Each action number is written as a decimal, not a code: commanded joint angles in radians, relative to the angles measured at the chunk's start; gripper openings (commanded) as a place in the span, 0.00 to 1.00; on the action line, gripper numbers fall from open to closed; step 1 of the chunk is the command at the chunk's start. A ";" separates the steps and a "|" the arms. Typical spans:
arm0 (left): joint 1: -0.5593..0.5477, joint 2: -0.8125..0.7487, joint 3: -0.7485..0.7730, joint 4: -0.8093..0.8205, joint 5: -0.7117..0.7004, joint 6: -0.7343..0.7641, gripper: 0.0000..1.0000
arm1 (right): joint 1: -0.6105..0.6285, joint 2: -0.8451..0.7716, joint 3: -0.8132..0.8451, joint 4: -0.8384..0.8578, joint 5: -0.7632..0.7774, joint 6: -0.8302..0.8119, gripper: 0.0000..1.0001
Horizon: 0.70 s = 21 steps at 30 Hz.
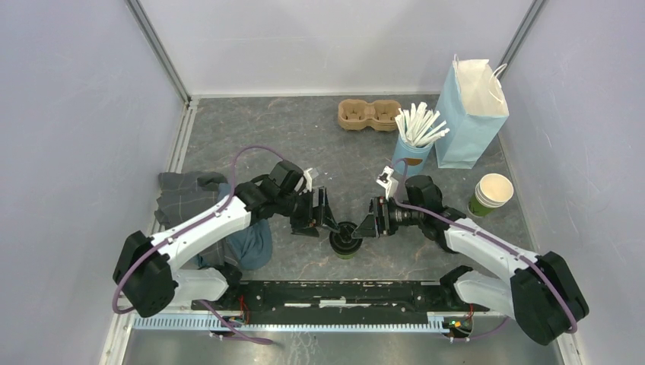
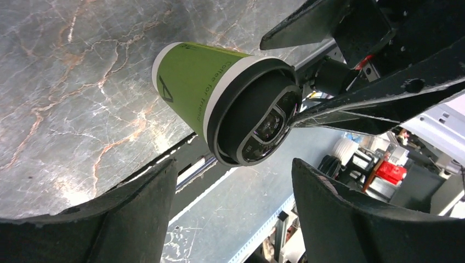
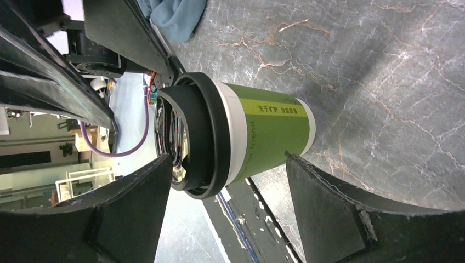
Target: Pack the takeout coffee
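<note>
Black fingers [image 2: 109, 224] parted wide, takeout coffee [image 2: 192, 82] loose between two grippers.
Upright, black lid [image 2: 257, 120] on, by the middle of the table's [image 1: 304, 137] near edge. Left gripper [image 1: 331, 222] and right gripper [image 1: 368, 224] facing it from either side, fingers of both released, gripping nothing. Blue paper bag [image 1: 471, 106] and light-blue cup of white sticks [image 1: 414, 148] toward the far right corner; lidless green cup [image 1: 490, 194] by the right edge; crumpled cloth [image 1: 190, 198] by the left edge.

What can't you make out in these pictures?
- Cup's contents: every view, the black lid covers the cup.
- Bag bottom: top view, hidden by its own walls.
- Grey cloth: top view, partly under the left arm.
- Cup lettering: left wrist view, wraps out of sight.
</note>
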 commanded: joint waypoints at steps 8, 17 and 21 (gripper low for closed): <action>-0.005 0.054 -0.159 0.192 0.136 -0.003 0.65 | -0.022 0.101 0.009 0.282 -0.136 0.077 0.69; -0.005 0.130 -0.249 0.120 0.011 0.000 0.57 | -0.091 0.240 -0.145 0.265 -0.068 -0.032 0.55; -0.004 0.124 -0.297 0.129 -0.013 -0.001 0.56 | -0.085 0.256 -0.163 0.208 -0.014 -0.098 0.53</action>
